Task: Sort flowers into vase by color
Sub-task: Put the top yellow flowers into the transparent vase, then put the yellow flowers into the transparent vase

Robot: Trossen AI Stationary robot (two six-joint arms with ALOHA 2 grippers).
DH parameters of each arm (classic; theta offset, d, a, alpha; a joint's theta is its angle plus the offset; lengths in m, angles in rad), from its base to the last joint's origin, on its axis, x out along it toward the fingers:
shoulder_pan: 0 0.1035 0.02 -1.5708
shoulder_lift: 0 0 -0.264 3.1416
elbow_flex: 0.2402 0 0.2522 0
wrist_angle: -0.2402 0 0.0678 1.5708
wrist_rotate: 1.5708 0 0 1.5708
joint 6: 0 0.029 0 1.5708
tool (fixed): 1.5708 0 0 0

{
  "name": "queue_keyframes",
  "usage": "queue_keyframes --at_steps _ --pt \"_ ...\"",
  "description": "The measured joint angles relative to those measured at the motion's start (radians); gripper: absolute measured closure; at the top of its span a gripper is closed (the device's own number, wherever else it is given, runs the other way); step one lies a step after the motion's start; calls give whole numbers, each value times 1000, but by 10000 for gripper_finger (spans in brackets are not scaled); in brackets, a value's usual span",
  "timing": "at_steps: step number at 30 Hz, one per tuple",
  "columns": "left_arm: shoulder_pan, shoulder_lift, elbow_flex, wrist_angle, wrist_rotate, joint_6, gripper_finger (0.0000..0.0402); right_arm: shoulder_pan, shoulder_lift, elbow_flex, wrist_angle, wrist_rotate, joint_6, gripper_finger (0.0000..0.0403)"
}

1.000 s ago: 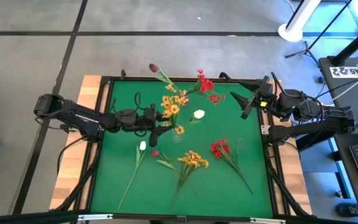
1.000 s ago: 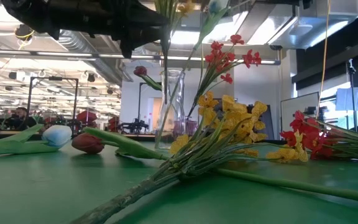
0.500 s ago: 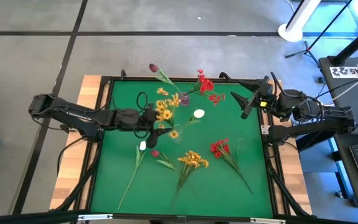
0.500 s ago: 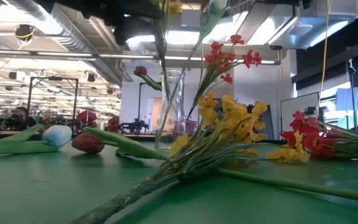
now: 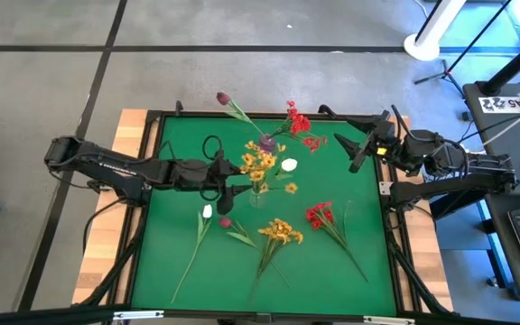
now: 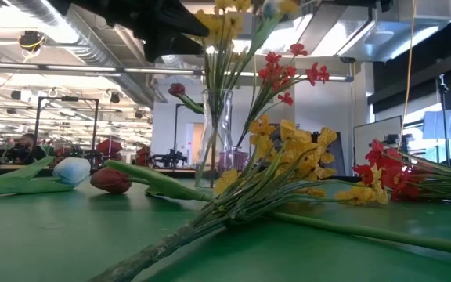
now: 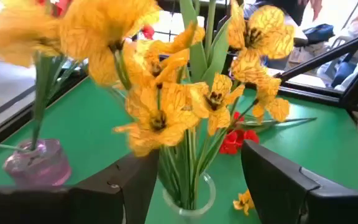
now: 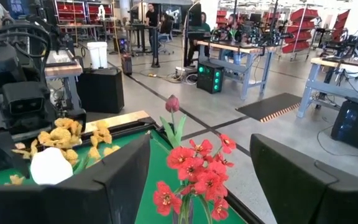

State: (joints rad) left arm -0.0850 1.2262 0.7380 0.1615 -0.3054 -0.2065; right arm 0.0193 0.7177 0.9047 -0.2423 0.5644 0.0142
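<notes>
A bunch of yellow flowers (image 7: 185,93) stands with its stems in a clear glass vase (image 7: 188,193) at the table's middle (image 5: 258,192). My left gripper (image 7: 197,186) is open, one finger on either side of that vase, touching nothing. Red flowers (image 8: 194,171) stand in a vase at the far side (image 5: 298,122). A maroon tulip (image 5: 223,97) leans from a purple vase (image 7: 36,163). On the green mat lie a white bud (image 5: 208,212), a maroon bud (image 5: 225,221), a yellow bunch (image 5: 280,232) and a red bunch (image 5: 319,215). My right gripper (image 5: 348,152) hangs open at the right edge.
A black frame (image 5: 156,122) borders the green mat. A white bud (image 5: 289,165) hangs on a stem beside the yellow flowers. The lying stems take up the near middle of the mat; bare mat shows at the near left (image 5: 165,262) and far right (image 5: 355,194).
The yellow bunch has swung from leaning toward the far left to upright, and has sunk lower into the glass vase. My left gripper has tipped up toward level, staying beside the vase.
</notes>
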Motion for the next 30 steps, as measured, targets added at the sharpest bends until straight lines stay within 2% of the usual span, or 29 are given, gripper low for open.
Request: queue_keyframes --at_steps 3,6,10,12,15,19,24,30 --pt "-1 -36 33 -113 -3 -30 180 0 2 0 -21 0 5 127" --pt "-11 -55 100 -318 -13 -72 180 0 0 0 -29 0 6 127" --pt "-42 -64 211 -612 -76 -126 180 0 0 0 -31 0 6 127" --pt "-62 -67 264 -756 -89 -183 180 0 0 0 -31 0 6 127" --pt "-90 -68 308 -874 -56 -299 180 0 0 0 -35 0 6 127" --pt "-125 -65 292 -971 36 -468 180 0 0 0 -52 0 6 127" --pt "-196 -59 210 -1089 67 -695 180 0 8 0 -54 0 6 127" --pt "-296 -60 93 -1068 173 -973 180 0 13 -1 -52 0 6 127"
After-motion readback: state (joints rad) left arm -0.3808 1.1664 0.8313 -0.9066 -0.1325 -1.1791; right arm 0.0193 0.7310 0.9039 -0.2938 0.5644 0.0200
